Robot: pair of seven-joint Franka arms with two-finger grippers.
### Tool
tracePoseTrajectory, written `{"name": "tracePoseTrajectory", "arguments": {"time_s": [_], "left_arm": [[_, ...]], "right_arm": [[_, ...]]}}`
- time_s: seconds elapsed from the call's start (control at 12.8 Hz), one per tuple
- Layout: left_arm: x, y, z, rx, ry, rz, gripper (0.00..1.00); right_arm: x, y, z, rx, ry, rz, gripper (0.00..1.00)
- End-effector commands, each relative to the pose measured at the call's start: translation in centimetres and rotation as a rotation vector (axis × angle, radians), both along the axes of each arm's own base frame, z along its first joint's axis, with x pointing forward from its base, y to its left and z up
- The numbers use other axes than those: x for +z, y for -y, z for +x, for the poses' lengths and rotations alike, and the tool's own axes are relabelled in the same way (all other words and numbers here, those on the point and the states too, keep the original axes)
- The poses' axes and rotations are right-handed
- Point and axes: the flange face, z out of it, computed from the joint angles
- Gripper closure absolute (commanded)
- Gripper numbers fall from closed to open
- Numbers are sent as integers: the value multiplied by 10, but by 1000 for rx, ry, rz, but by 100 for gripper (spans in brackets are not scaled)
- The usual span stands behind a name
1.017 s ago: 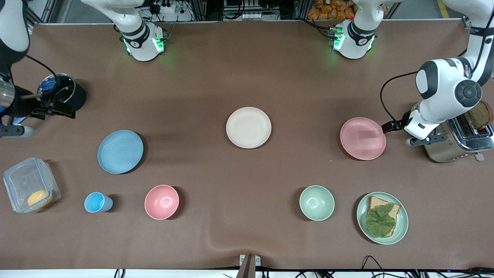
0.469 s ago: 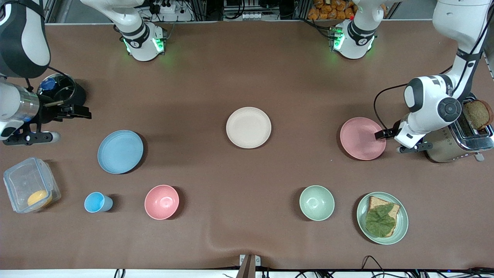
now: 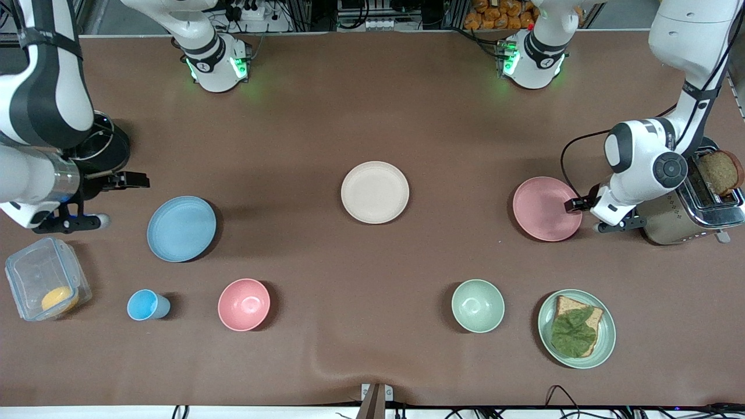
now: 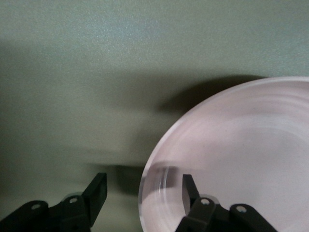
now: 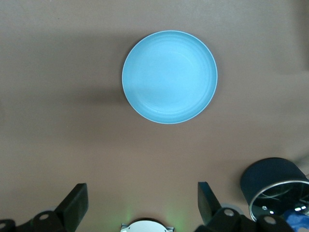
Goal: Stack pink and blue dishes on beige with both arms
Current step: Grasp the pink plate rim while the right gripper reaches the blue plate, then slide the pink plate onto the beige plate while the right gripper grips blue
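At the table's (image 3: pixel 372 116) left-arm end, the left gripper (image 4: pixel 142 193) straddles the pink plate's (image 3: pixel 546 208) rim, fingers apart. The right gripper (image 5: pixel 140 203) hangs spread near the blue plate (image 3: pixel 181 228). No readable writing.

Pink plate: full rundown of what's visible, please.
The pink plate is flat, round, matte pale pink with faint concentric rings and a low raised rim. It lies level on the brown table, empty, toward the left arm's end, beside the toaster. The left gripper is open and straddles its rim, one finger over the plate, the other outside it. Contact cannot be told.
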Motion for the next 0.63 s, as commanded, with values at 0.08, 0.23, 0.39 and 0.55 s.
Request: {"name": "tracePoseTrajectory", "arguments": {"time_s": [0.08,0.23,0.39,0.55], "left_arm": [[0,-1,6,1,16,-11,92],[7,-1,7,25,27,-25,100],[29,7,12,4,60,-30,100],[62,31,18,8,89,-57,100]], "right_arm": [[-20,-1,0,18,3,-20,0],[-37,0,-2,38,8,-12,0],[-47,7,-2,66,5,0,0],[-60,15,-2,68,13,5,0]]}}
